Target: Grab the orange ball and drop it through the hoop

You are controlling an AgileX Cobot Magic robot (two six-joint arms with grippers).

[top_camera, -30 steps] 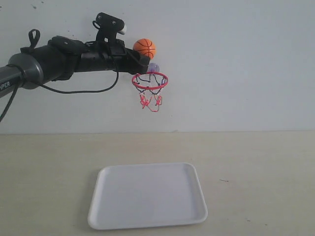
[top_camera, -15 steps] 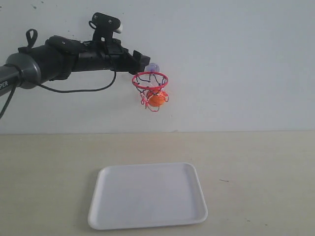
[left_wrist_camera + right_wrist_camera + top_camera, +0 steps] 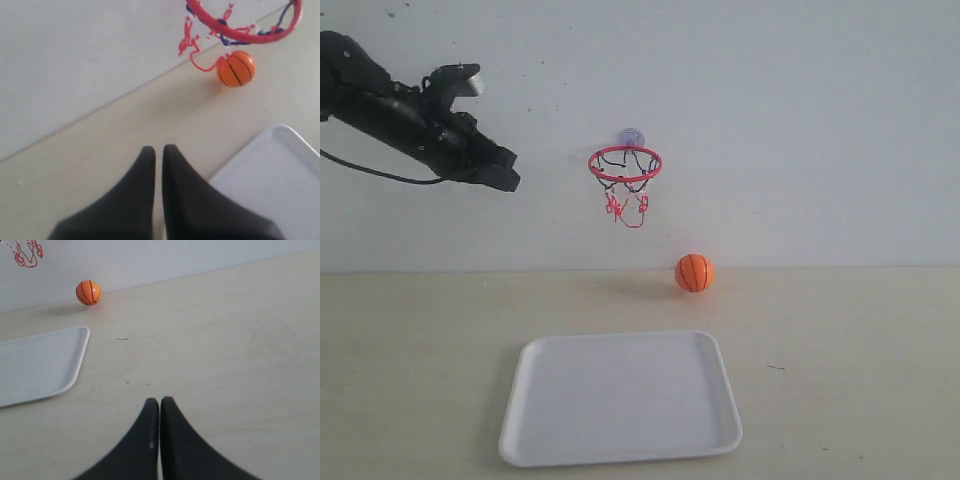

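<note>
Both claws are showing closed and empty as I am watching from the remote station. The left gripper [image 3: 503,178] is hanging high at the left of the exterior view, in front of the white wall [image 3: 800,120] and well apart from the hoop [image 3: 625,163]. Its two black fingers [image 3: 145,165] are pressing together with only a hairline slit between them, gripping nothing. The right gripper [image 3: 159,401] is hovering over the pale table [image 3: 240,340], its tips likewise meeting and holding nothing. The orange ball [image 3: 694,273] is lying outside the hoop, below it and to its right in the exterior view. It is sitting by the line where table meets wall, beyond the far right corner of the white tray [image 3: 620,400] and apart from it. I am not able to tell whether the ball is touching the tabletop or sitting just above it. The hoop is hanging on the wall by its clear suction cup [image 3: 631,136], its red-and-black net [image 3: 625,200] dangling beneath the ring.
</note>
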